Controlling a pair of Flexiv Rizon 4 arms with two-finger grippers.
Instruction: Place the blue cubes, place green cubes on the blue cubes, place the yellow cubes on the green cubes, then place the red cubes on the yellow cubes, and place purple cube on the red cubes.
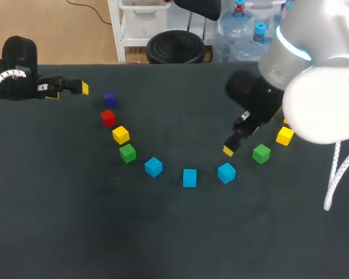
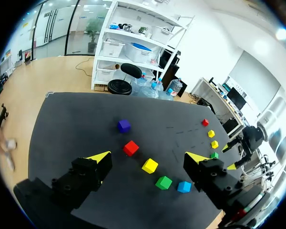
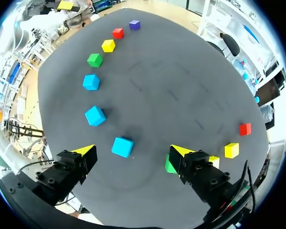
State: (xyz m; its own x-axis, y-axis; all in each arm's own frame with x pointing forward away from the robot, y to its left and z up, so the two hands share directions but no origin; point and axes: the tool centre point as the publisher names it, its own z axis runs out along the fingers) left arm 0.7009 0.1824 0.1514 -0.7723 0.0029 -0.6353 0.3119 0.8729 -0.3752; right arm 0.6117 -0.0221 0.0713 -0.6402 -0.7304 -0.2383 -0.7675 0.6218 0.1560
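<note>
On the dark table the cubes lie in an arc. From the left come a purple cube (image 1: 109,98), a red cube (image 1: 107,118), a yellow cube (image 1: 121,135) and a green cube (image 1: 127,153). Three blue cubes (image 1: 153,167) (image 1: 189,178) (image 1: 226,172) follow, then a green cube (image 1: 261,153) and a yellow cube (image 1: 284,136). A second yellow cube (image 3: 231,150) and a red cube (image 3: 245,129) end the arc on the right. My right gripper (image 3: 133,151) hangs open above the right blue cube (image 3: 122,147), holding nothing. My left gripper (image 2: 148,156) is open and empty at the far left edge.
The table's near half (image 1: 163,232) and its middle inside the arc hold nothing. My right arm's large white body (image 1: 320,87) hides the table's far right part in the head view.
</note>
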